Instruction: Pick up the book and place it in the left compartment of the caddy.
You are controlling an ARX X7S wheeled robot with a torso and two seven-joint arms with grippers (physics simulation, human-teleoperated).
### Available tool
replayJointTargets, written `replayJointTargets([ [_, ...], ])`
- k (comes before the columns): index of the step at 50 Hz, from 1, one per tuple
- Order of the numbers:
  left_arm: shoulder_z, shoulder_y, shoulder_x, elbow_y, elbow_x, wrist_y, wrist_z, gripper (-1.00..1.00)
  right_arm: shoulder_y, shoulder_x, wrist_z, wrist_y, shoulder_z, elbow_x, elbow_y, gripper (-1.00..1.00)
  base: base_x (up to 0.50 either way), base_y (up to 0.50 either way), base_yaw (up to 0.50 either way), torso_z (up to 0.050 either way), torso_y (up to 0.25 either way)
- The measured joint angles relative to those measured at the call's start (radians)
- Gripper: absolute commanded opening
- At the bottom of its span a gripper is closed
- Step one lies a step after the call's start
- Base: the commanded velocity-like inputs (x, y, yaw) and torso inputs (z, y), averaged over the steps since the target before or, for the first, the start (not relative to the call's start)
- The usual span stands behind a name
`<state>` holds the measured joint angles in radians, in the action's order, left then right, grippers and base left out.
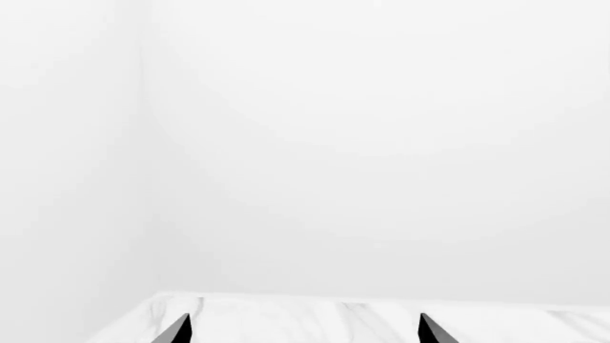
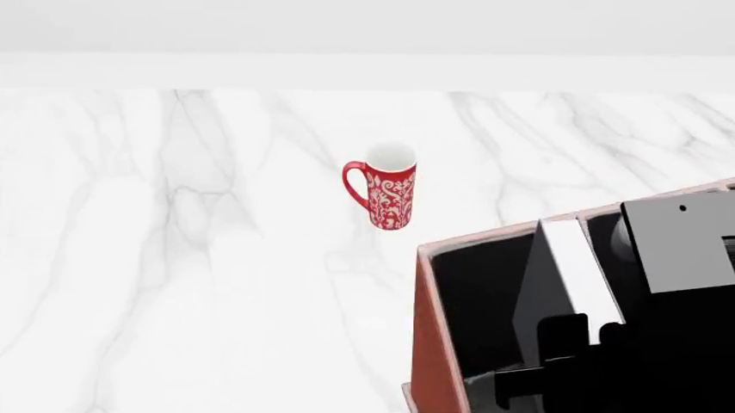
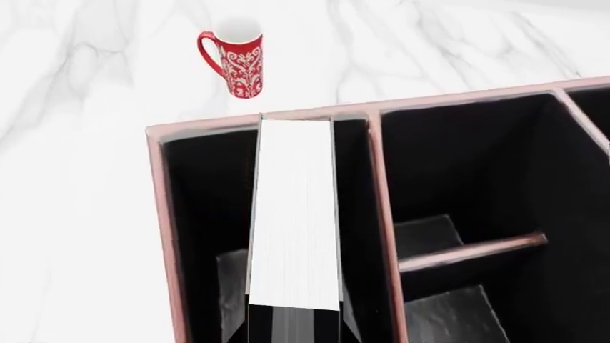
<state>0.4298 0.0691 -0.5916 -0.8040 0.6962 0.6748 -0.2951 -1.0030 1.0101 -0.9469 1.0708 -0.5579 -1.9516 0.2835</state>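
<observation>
The book [image 3: 293,221] hangs edge-up over the caddy [image 3: 171,214], its white page edges facing the right wrist camera and its black covers running down on either side. It lines up with the left compartment [image 3: 205,207], the long deep section just inside the caddy's outer wall, and its far end reaches about to the caddy's far rim. How far it has sunk below the rim, and whether it touches the floor, cannot be told from these pictures.

The right gripper [image 3: 293,327] has the near end of the book between its jaws, closed on the two covers; only dark tips show at the picture's edge. In the head view the arm and book [image 2: 580,275] cover much of the caddy.

The step in hand looks like lowering and letting go. To do it well, keep the book parallel to the caddy's long walls, midway between the outer wall and the pinkish divider [image 3: 376,214], so neither cover scrapes. Go straight down until the book is borne by the floor, then open the jaws only enough to free the covers and lift straight up. A tall book released early could tip against a wall.

The left gripper [image 1: 300,332] is out of the work: two dark tips set well apart, holding nothing, above the desk [image 1: 286,314]. The red mug [image 2: 391,196] stands on the desk beyond the caddy, well apart from it.
</observation>
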Motion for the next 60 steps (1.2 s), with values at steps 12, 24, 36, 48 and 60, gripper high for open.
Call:
replayJointTargets([
  [12,0.002,-0.001,-0.002,-0.001,0.004,-0.001,-0.002,1.0,0.029,-0.024,0.037,-0.011,-0.018,0.06,-0.023,-1.0,0.0,0.0,0.0,0.0,0.002],
  [24,0.002,-0.004,-0.004,-0.002,0.007,-0.003,-0.004,1.0,0.062,-0.043,0.074,-0.027,-0.034,0.125,-0.043,-1.0,0.0,0.0,0.0,0.0,0.001],
  [36,0.003,-0.005,-0.006,-0.003,0.01,-0.005,-0.006,1.0,0.087,-0.062,0.107,-0.037,-0.056,0.183,-0.066,-1.0,0.0,0.0,0.0,0.001,0.002],
  [48,0.004,-0.008,-0.008,-0.004,0.013,-0.008,-0.008,1.0,0.106,-0.079,0.132,-0.043,-0.079,0.229,-0.085,-1.0,0.0,0.0,0.0,0.0,0.001],
  [60,0.004,-0.01,-0.011,-0.006,0.017,-0.008,-0.01,1.0,0.126,-0.09,0.161,-0.053,-0.098,0.272,-0.107,-1.0,0.0,0.0,0.0,0.0,0.002],
])
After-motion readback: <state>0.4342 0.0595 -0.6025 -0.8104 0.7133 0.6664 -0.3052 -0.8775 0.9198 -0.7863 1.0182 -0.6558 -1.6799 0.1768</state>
